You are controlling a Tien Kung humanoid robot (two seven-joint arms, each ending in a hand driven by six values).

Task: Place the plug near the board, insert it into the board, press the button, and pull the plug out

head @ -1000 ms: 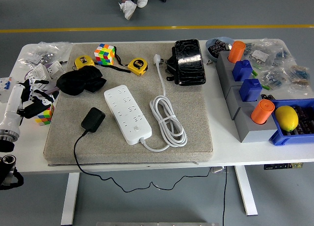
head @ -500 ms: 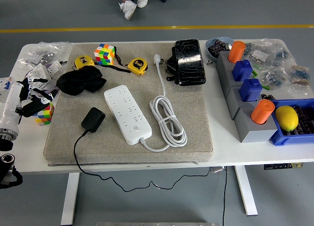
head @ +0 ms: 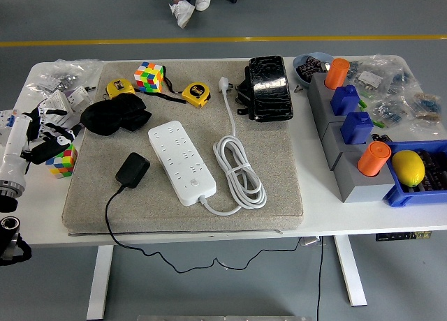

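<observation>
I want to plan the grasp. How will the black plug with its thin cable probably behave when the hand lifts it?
The black plug looks compact and rigid, so probably light and stable to pinch. Its thin cable runs off the mat's front edge and hangs below the table, so it will likely trail limply and drag slightly.

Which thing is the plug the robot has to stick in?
Find the big grey felt mat covering the middle of the white table. Left of the long white power strip lies a small black plug block. Unlike its white neighbours, it trails a thin black cord over the table's near edge.
</observation>
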